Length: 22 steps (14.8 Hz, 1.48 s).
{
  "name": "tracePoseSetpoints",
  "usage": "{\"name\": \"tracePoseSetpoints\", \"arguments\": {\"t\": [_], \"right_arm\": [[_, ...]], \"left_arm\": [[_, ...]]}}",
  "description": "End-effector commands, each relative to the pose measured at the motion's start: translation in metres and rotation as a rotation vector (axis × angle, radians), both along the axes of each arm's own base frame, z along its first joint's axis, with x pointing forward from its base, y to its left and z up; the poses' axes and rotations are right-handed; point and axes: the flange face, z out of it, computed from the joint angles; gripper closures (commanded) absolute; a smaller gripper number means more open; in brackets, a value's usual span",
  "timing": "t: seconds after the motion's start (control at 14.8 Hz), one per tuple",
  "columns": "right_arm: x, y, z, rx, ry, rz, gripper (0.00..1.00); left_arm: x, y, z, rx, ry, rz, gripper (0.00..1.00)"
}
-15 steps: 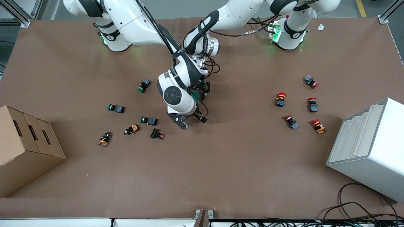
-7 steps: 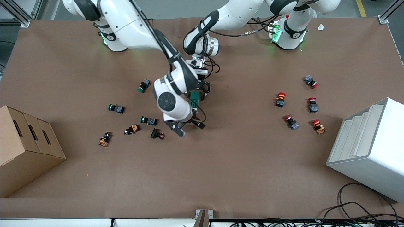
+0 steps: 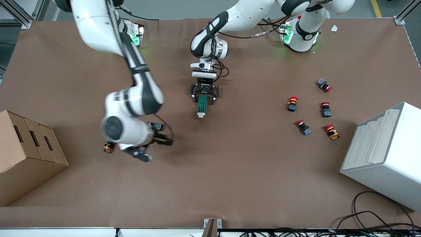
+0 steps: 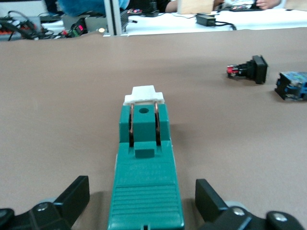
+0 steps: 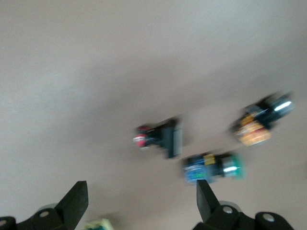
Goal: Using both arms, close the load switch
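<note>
The load switch [image 3: 201, 107] lies flat on the table near its middle, a dark-green block with its cream-white lever end [image 3: 200, 115] nearer the front camera. My left gripper [image 3: 204, 99] is open, its fingers either side of the switch's green end with gaps. The left wrist view shows the switch [image 4: 144, 163] between the left gripper's [image 4: 141, 191] spread fingers. My right gripper [image 3: 154, 149] is open and empty, over the push buttons toward the right arm's end. The right wrist view shows the right gripper [image 5: 141, 191] with nothing held and push buttons on the table below it.
Push buttons lie under the right gripper: a red-capped one [image 5: 160, 136], a green-capped one [image 5: 213, 167], an orange one [image 3: 108, 147]. Several red-capped buttons [image 3: 292, 103] lie toward the left arm's end. A cardboard box [image 3: 26, 154] and a white bin [image 3: 384, 154] stand at the table's ends.
My right arm has swung away from the load switch toward its own end of the table, uncovering the switch. The left gripper and the switch have not moved.
</note>
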Motion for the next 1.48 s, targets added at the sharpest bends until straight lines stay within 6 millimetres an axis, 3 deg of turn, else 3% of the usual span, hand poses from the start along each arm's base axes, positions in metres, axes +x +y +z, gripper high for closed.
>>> {"name": "tracePoseSetpoints", "arguments": {"t": [0.0,0.27,0.47,0.54,0.67,0.88,1.08,1.42], "right_arm": [[0.002,-0.065,0.028,0.008,-0.001,0.133,0.0],[0.005,-0.162,0.082,-0.021,-0.042,0.333,0.0],[-0.002,-0.21,0.117,-0.039,-0.041,0.325,0.0],[-0.001,-0.23,0.134,-0.05,-0.037,0.305,0.0],[0.002,-0.245,0.158,-0.043,-0.018,0.294,0.0],[-0.006,-0.24,0.189,-0.092,-0.027,0.251,0.0],[-0.016,-0.239,0.203,-0.099,-0.031,0.271,0.0],[-0.045,-0.241,0.222,-0.113,-0.032,0.306,0.0]], "left_arm": [[0.001,-0.021,0.022,0.004,0.068,0.049,0.02],[0.01,-0.048,0.074,0.024,0.152,0.135,0.02],[0.033,-0.055,0.109,0.023,0.191,0.184,0.02],[0.045,-0.053,0.131,0.016,0.202,0.209,0.02],[0.065,-0.047,0.173,0.023,0.243,0.246,0.02],[0.111,-0.02,0.253,0.069,0.384,0.287,0.02],[0.156,0.011,0.323,0.042,0.523,0.308,0.01],[0.25,0.106,0.408,-0.036,0.702,0.318,0.0]]}}
